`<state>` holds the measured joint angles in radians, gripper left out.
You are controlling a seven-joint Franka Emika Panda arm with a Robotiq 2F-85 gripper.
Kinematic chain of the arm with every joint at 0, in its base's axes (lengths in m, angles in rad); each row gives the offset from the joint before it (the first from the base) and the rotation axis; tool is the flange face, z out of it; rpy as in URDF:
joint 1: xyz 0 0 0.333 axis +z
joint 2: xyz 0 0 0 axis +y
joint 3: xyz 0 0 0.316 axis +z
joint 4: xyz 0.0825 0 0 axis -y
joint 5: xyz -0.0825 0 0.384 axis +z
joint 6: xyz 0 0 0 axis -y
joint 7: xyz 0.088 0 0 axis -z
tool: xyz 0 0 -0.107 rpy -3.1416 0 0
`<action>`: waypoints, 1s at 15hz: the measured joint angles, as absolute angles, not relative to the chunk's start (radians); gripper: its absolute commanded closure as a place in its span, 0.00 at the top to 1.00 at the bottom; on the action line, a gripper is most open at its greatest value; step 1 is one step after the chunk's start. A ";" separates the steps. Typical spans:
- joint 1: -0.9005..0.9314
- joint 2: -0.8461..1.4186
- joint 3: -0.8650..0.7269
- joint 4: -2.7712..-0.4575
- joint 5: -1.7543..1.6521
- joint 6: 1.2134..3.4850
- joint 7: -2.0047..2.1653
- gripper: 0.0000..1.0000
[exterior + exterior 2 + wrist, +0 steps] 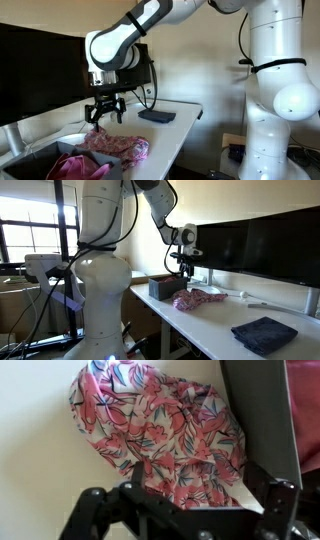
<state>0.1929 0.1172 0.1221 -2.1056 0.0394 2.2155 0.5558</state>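
The flowered cloth (160,430) looks thin, soft and wrinkled. The gripper (182,495) is matt black. The table (175,125) is white and smooth. The arm (280,60) has glossy white shells.

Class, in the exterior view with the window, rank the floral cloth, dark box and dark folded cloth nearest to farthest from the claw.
1. Floral cloth, just below the claw.
2. Dark box, beside that cloth.
3. Dark folded cloth, far off, toward the camera.
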 measured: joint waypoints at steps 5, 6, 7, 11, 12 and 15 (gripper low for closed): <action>0.186 0.159 0.119 -2.112 0.044 2.195 0.419 1.00; 0.186 0.170 0.118 -2.112 0.044 2.194 0.409 1.00; 0.186 0.180 0.117 -2.113 0.044 2.194 0.401 1.00; 0.187 0.194 0.116 -2.110 0.044 2.195 0.397 1.00; 0.187 0.194 0.116 -2.109 0.043 2.195 0.397 1.00; 0.188 0.195 0.116 -2.109 0.043 2.195 0.397 1.00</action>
